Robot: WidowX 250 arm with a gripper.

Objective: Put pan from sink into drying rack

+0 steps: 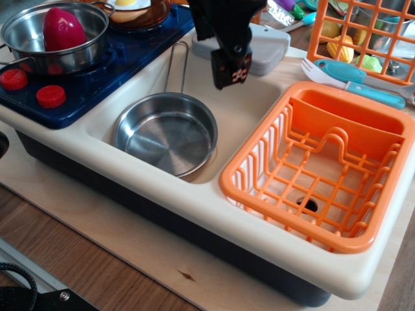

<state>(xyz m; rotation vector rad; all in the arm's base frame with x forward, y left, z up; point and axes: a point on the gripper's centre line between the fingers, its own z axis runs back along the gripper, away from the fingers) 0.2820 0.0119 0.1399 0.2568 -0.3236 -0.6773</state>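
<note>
Pan (166, 132) in sink (249, 107); drying rack (259, 155) at its right.

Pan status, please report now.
Gripper above sink, empty, fingers unclear. Pan in sink, handle free. Drying rack empty.

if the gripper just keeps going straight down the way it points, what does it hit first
Probably the bare floor of the sink, right of the pan and its handle; depth is hard to judge from this one view.

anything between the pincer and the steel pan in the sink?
No. In the only view, just bare cream-white sink wall separates the black pincer from the shallow shiny steel pan; its wire-loop handle lies left of the pincer.
</note>
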